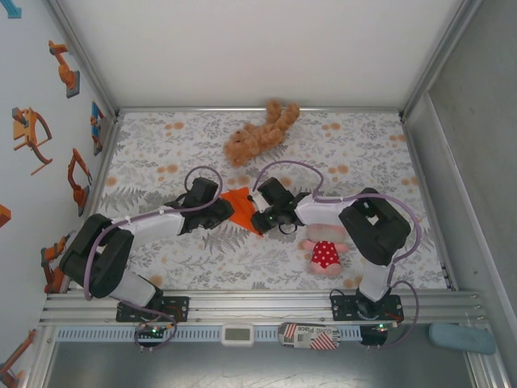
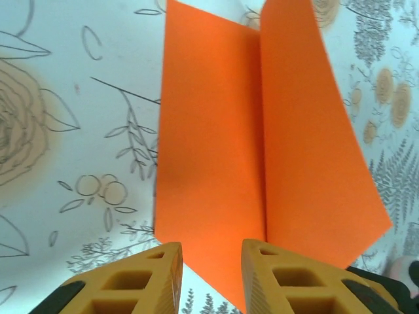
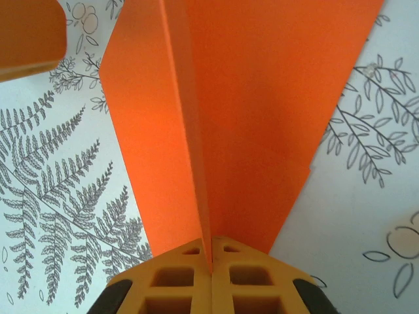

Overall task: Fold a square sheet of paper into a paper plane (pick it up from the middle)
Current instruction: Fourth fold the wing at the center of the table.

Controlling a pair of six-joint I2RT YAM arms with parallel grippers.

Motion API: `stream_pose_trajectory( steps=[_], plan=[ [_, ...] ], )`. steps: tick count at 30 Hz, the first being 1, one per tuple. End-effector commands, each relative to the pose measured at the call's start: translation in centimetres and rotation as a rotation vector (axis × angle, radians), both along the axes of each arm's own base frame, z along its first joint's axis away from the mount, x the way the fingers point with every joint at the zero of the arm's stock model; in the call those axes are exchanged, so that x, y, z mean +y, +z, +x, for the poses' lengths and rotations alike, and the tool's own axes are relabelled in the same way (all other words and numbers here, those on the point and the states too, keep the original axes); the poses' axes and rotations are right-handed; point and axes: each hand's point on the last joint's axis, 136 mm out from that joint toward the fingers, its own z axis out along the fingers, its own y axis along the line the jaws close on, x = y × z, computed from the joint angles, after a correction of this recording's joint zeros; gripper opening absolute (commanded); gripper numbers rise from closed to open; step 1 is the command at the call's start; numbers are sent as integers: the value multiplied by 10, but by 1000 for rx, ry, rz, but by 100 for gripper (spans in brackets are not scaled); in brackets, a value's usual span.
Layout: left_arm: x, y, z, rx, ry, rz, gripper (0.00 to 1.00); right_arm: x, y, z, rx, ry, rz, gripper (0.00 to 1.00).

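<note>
Right end effector (image 3: 211, 247) is clamped on the raised centre crease of the thin bright orange paper sheet (image 3: 275, 98), evidently to keep the fold standing. Left end effector (image 2: 211, 256) is parted over the sheet's edge and grips nothing.

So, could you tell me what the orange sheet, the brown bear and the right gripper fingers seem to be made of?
The orange sheet looks like thin matte paper: it holds a sharp crease. The brown bear seems fuzzy plush fabric. The right gripper fingers look like yellow-orange plastic, with hollow cells.

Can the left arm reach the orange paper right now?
Probably yes: the left gripper holds its jaws open at the edge of the orange paper, nothing between; the right gripper pinches the crease.
</note>
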Motion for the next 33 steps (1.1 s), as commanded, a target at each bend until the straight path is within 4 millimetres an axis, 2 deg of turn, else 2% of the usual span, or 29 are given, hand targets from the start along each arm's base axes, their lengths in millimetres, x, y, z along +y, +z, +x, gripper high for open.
stream_pose_trajectory(
  steps=[1,8,13,19,33],
  plan=[
    [-18,17,5,-64,-29,-85,31,-23,-6,-12,67,-36,-41,1],
    [-46,23,7,-114,-111,-187,39,-25,-10,-16,121,-43,-14,1],
    [-46,12,3,-131,-139,-193,46,-20,-8,-15,146,-38,20,1],
    [-53,1,-2,-110,-184,-201,48,-17,-9,-14,178,-32,45,1],
    [-63,-8,-2,-84,-234,-186,52,-15,-11,-13,215,-23,74,2]
  ],
)
